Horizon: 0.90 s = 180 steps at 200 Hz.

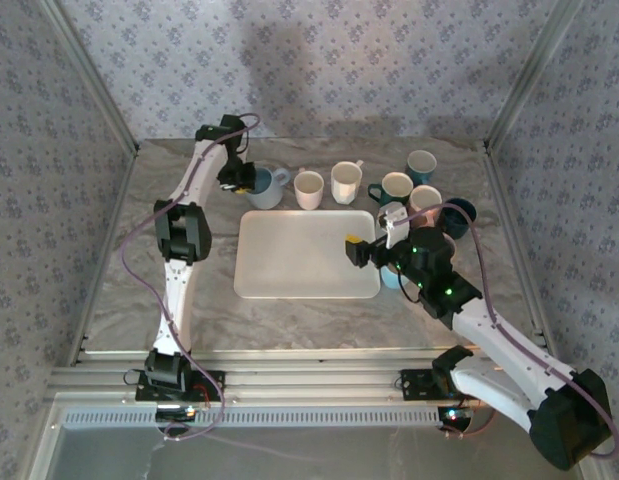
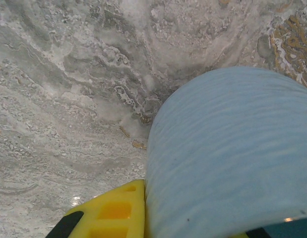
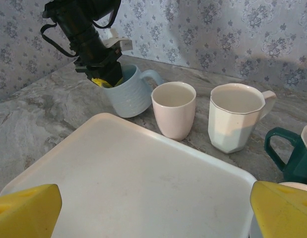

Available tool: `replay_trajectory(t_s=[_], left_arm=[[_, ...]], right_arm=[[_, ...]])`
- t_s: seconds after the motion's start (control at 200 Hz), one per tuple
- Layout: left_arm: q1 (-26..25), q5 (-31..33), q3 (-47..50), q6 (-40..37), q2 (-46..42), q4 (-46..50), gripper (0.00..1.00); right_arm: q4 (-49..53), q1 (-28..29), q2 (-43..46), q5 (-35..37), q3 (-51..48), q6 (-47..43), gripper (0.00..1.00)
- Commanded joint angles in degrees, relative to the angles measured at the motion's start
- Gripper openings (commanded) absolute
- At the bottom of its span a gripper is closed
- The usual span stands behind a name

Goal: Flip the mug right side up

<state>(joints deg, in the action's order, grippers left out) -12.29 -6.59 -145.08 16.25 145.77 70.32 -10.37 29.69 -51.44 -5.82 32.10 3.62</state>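
The light blue ribbed mug (image 1: 269, 187) is mouth up at the back left of the table, just beyond the tray's far left corner, handle pointing right. My left gripper (image 1: 238, 180) is shut on its rim: one yellow finger (image 2: 111, 213) presses the outer wall (image 2: 227, 163) and the other reaches inside the mouth. In the right wrist view the mug (image 3: 129, 93) leans slightly with its base at the table. My right gripper (image 1: 361, 250) hovers open over the tray's right side, nothing between its yellow fingertips (image 3: 29, 206).
A white tray (image 1: 289, 270) lies in the middle. A pink mug (image 3: 174, 109) and a white faceted mug (image 3: 235, 116) stand upright right of the blue one, with dark green mugs (image 1: 395, 187) and others further right. Patterned walls enclose the table.
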Motion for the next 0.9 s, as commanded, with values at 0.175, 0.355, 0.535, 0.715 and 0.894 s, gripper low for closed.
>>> replay_trajectory(t_s=[0.175,0.355,0.535,0.715,0.894], left_arm=[[0.3,-0.3,-3.0,1.0,0.3,-1.4,0.01],[0.1,1.0,-2.9,-1.1,0.9,-0.8,0.19],[0.3,0.1,-2.9,-0.6,1.4,-1.0,0.45],[1.1,-3.0,-3.0,-0.4,1.1,-1.9,0.58],[1.7,-3.8,-2.0,-0.4,-3.5,-6.2,0.73]], right_arm=[[-0.7,-0.5,-0.7,-1.4,2.0,1.1,1.0],[-2.0,-0.7,-1.4,-1.9,1.7,1.5,1.0],[-2.5,-0.8,-2.3,-2.3,2.2,2.6,1.0],[-1.7,-0.8,-2.3,-1.6,2.5,2.7,1.0],[-0.2,-0.9,-2.3,0.3,3.0,4.0,1.0]])
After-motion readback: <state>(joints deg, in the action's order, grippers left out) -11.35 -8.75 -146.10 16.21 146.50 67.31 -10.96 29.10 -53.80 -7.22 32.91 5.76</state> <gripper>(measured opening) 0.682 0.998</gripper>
